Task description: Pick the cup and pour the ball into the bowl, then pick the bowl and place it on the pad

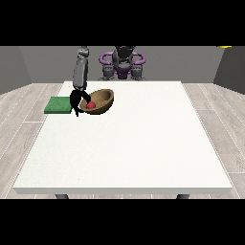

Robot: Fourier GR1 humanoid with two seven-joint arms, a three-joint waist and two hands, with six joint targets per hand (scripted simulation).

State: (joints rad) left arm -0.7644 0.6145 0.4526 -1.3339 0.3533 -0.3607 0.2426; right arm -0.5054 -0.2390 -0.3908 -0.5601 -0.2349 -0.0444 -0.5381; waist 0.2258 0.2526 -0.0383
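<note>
Scanning from the view's left: the green pad (pixel 58 105) lies flat on the white table (pixel 124 148), at the table's far left edge, roughly ten o'clock from the table's middle. Just beside the pad, at its three o'clock, the hand at the view's left (pixel 76 99) hangs from a grey forearm (pixel 80 72) that comes down steeply from twelve o'clock. The hand's black fingers curl over the near left rim of the brown bowl (pixel 99 101), so the hand is clamped on the bowl. The bowl is tilted, with its opening turned toward the hand and the far right rim raised; whether its underside touches the table or sits slightly off it cannot be told. The red ball (pixel 91 104) rests inside the bowl, low on the left side, close to the fingers. Bowl and pad are near each other but apart; the bowl is not on the pad. Further right, at twelve o'clock from the table's middle, the robot's torso (pixel 123 63) stands behind the far edge, dark grey with purple rings at the shoulders. The other hand does not show. A cup cannot be made out anywhere on the table.
</note>
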